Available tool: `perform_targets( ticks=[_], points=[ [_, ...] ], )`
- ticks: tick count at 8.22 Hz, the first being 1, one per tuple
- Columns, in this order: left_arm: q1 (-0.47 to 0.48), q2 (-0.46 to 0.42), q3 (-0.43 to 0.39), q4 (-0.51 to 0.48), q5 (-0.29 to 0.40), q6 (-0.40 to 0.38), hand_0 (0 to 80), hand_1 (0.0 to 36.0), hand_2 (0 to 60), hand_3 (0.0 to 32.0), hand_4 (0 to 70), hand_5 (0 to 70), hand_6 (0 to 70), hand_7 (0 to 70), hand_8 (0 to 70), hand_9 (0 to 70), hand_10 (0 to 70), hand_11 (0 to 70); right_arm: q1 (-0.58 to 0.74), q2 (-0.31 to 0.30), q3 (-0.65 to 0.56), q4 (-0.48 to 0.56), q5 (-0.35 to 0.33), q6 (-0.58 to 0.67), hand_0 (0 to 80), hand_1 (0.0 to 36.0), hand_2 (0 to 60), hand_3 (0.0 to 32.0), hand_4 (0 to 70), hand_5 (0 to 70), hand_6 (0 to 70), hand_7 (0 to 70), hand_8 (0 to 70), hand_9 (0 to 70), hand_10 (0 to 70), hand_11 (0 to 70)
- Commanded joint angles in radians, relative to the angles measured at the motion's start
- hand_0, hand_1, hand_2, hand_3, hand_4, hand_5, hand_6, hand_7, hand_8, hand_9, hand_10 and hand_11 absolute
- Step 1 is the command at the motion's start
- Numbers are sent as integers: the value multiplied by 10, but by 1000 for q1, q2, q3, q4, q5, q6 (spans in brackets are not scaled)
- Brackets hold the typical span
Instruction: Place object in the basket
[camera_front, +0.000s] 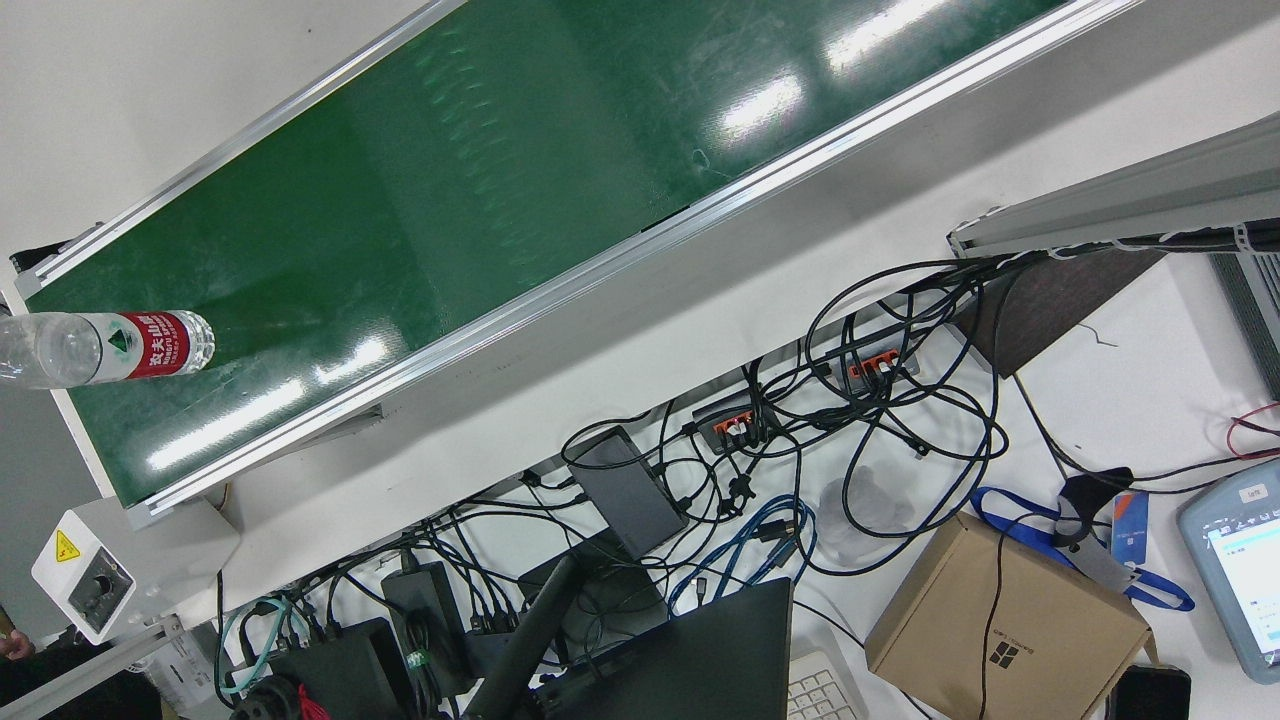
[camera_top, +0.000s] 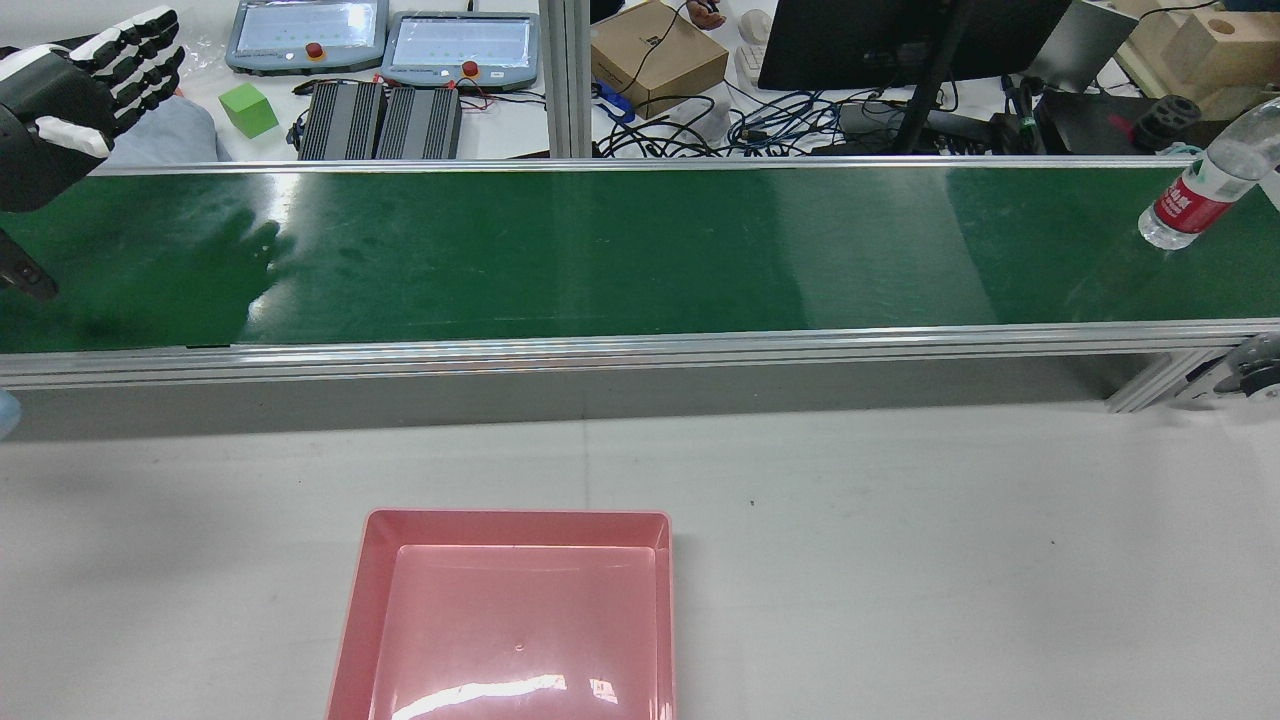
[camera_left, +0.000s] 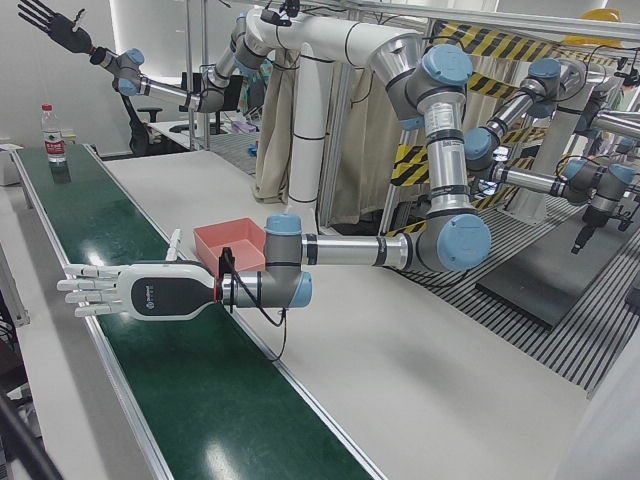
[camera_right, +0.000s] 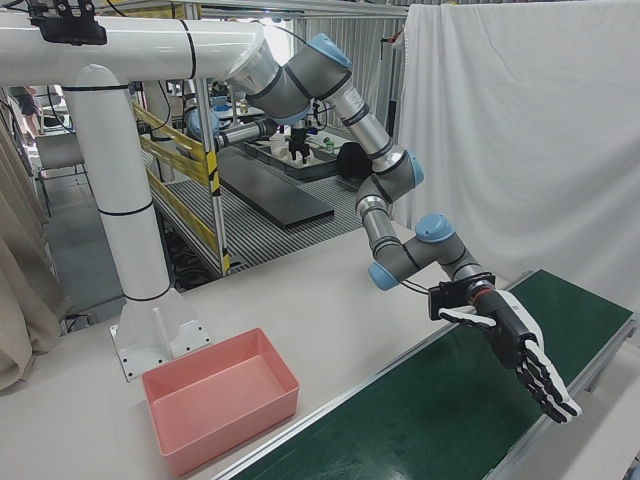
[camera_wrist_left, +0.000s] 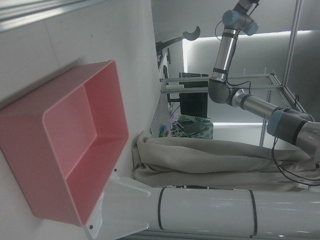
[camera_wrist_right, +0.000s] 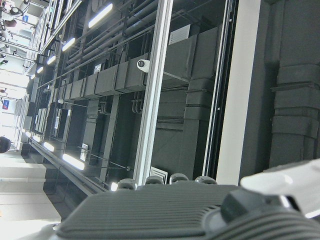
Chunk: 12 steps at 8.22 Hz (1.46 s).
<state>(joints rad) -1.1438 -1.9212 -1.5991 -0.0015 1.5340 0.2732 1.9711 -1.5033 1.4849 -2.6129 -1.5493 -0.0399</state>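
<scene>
A clear water bottle with a red label (camera_top: 1200, 190) stands upright on the green conveyor belt (camera_top: 600, 250) near its right end; it also shows in the front view (camera_front: 110, 348) and the left-front view (camera_left: 52, 135). The pink basket (camera_top: 515, 620) sits empty on the white table in front of the belt, also in the left hand view (camera_wrist_left: 75, 145). My left hand (camera_top: 60, 100) is open and flat above the belt's left end, far from the bottle; it shows too in the left-front view (camera_left: 140, 290) and the right-front view (camera_right: 510, 345). My right hand (camera_left: 50, 25) is raised high, fingers spread, empty.
Behind the belt lie teach pendants (camera_top: 460, 45), a green cube (camera_top: 247, 108), a cardboard box (camera_top: 655, 55), a monitor and tangled cables (camera_front: 800, 450). The belt's aluminium rail (camera_top: 600, 345) runs between belt and table. White table surface (camera_top: 900, 550) surrounds the basket.
</scene>
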Motion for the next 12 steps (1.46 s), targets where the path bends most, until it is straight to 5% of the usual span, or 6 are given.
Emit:
perform_targets(
  ticks=[1,12],
  points=[
    [-1,1,-1,0,0,0,475,0,0,10,0,104,5,0,37,15,0,4,0,0,0,0,0,0,0,0,0,0,0,0,0,0,0,0,0,0],
    [16,-16,-15,12,0,3,484,0,0,16,0,103,0,0,16,0,0,0,0,0,0,1,0,0,0,0,0,0,0,0,0,0,0,0,0,0]
  ],
)
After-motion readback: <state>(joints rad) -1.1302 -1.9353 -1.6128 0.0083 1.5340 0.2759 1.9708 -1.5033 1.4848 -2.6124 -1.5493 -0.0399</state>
